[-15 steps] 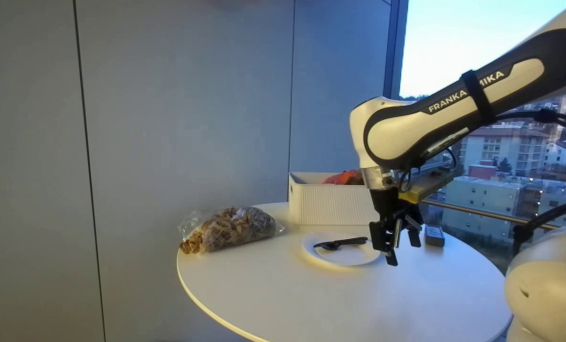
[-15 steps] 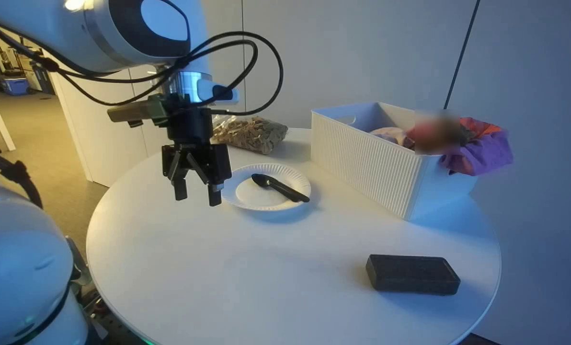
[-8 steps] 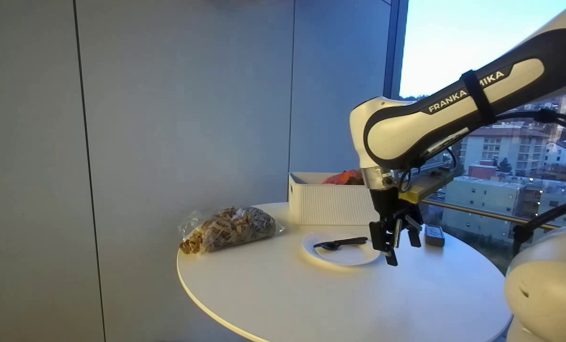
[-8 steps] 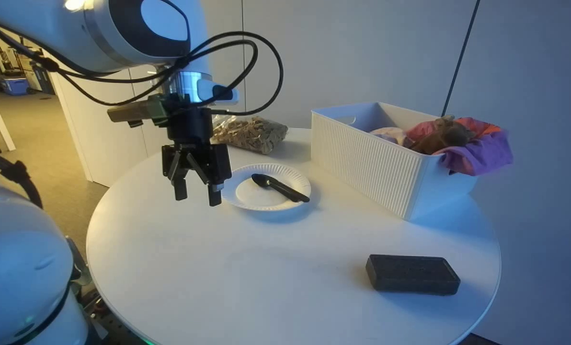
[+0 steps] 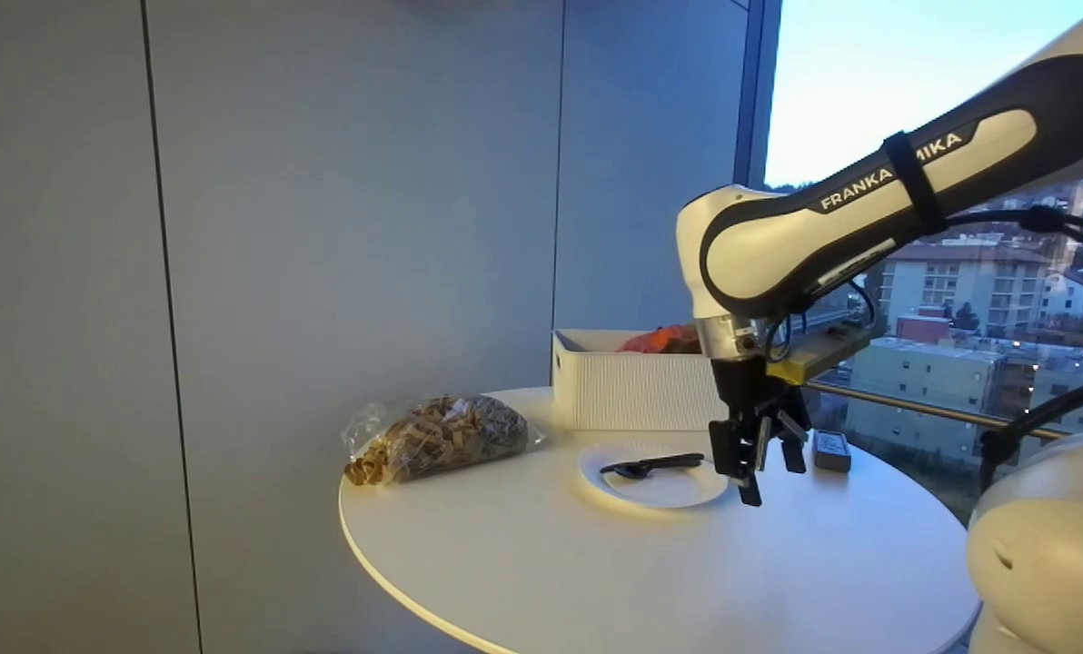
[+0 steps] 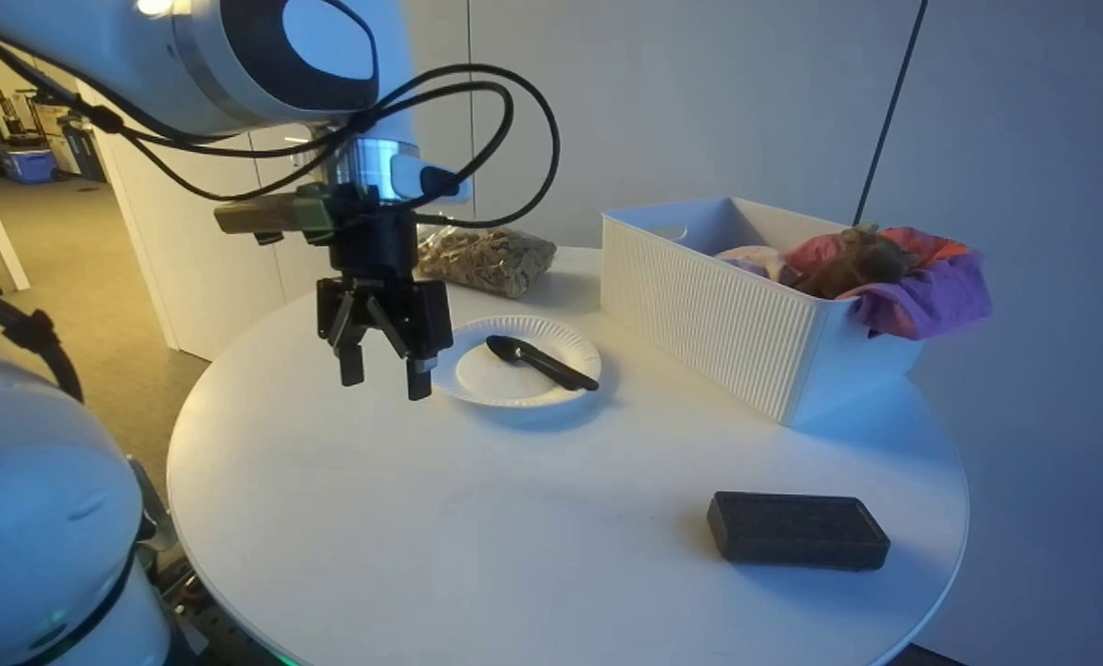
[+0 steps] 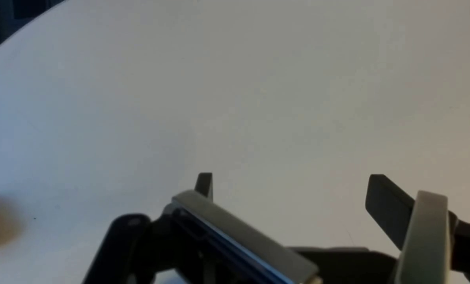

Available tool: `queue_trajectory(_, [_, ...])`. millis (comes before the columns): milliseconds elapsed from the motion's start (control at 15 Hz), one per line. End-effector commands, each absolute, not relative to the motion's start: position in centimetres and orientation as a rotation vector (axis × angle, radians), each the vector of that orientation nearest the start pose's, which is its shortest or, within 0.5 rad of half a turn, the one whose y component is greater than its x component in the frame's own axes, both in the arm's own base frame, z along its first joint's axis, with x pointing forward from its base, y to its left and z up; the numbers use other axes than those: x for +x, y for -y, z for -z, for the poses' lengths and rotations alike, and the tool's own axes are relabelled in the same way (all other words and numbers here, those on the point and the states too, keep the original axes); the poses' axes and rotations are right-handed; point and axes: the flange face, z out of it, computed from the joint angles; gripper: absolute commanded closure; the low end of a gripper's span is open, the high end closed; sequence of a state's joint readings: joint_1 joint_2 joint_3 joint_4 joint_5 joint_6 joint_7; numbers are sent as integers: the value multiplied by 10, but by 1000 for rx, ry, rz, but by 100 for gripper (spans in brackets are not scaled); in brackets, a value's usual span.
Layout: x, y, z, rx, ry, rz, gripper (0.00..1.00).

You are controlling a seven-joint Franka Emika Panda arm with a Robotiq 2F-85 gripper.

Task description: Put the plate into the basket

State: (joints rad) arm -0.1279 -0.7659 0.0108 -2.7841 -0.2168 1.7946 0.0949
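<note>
One plate (image 6: pixel 503 381) is seen on the table (image 6: pixel 477 555); just left of it, in an exterior view, the gripper (image 6: pixel 385 385) is raised, jaws apart, nothing held. Spoon (image 6: pixel 544 363) is laid on the plate, could be spilled by lifting; there, basket (image 6: pixel 709 319) is set right of the plate, bag (image 6: pixel 489 260) behind, black box (image 6: pixel 797 529) well apart.

On a round white table (image 6: pixel 514 573), a clear bag of brown, ribbon-like pieces (image 5: pixel 455 440) lies well apart from a dark rectangular block (image 6: pixel 799 532), with a black spoon (image 6: pixel 544 363) between them. A brown plush item (image 6: pixel 848 273) rests against purple and red cloth (image 6: pixel 935 301). Grey wall panels (image 5: pixel 351 227) rise beyond; a window (image 5: pixel 905 64) shows buildings (image 5: pixel 964 282), and a blue bin (image 6: pixel 30 166) sits on the floor (image 6: pixel 89 240).
</note>
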Motion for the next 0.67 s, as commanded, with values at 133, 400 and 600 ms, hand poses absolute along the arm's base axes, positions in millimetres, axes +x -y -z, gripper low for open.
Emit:
queue_trajectory(133, [276,82,-429,-3173,-163,-165,0])
queue_trajectory(400, [270,104,-437,-3073,-212,-87,0])
queue_trajectory(600, [263,118,-441,-3008,-264,-49,0])
